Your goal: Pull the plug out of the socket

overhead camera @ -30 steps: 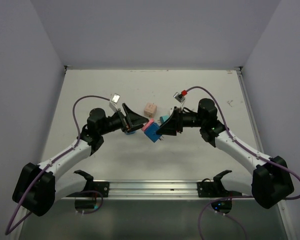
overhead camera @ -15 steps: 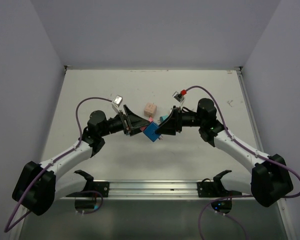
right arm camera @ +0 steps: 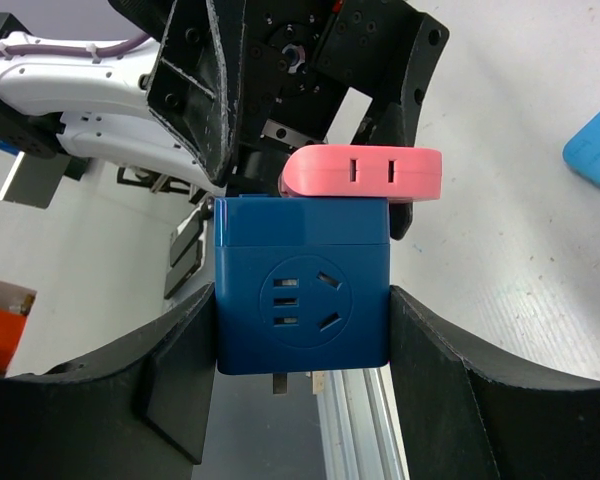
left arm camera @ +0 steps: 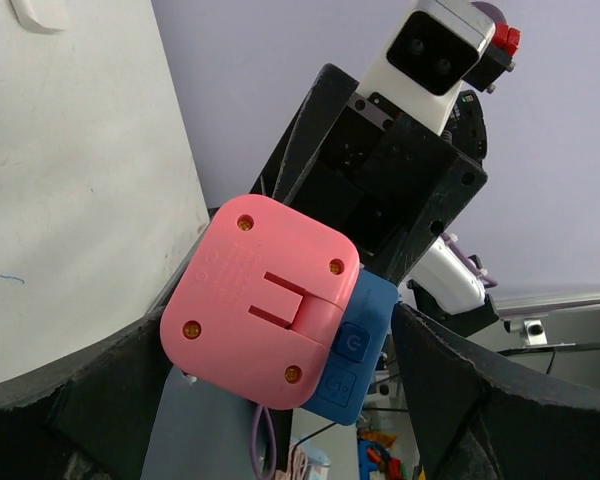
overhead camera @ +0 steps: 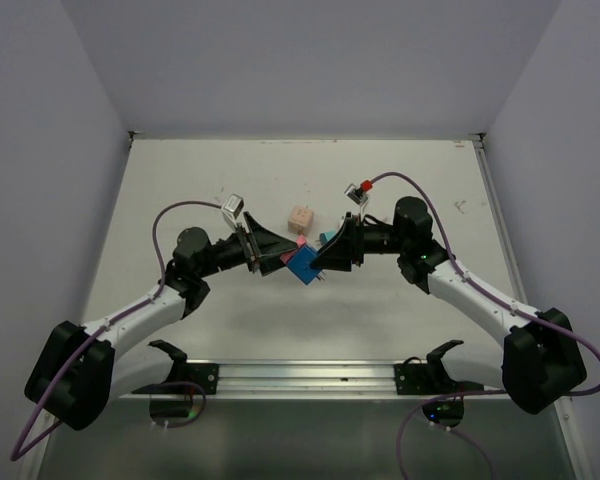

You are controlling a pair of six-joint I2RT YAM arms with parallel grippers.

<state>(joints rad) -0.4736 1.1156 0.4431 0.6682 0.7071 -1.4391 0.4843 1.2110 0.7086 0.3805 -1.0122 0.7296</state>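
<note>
Flanking plug [left arm camera: 265, 305] on socket [left arm camera: 358, 352], left end effector [overhead camera: 280, 259]

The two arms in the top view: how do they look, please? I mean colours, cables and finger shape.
Both the left arm and the right arm have white shells between black joints, with bulky black bases. A purple cable loops along each. The fingers are matte black, broad wedges. Each wrist carries a small camera; the right one has a red part.
</note>
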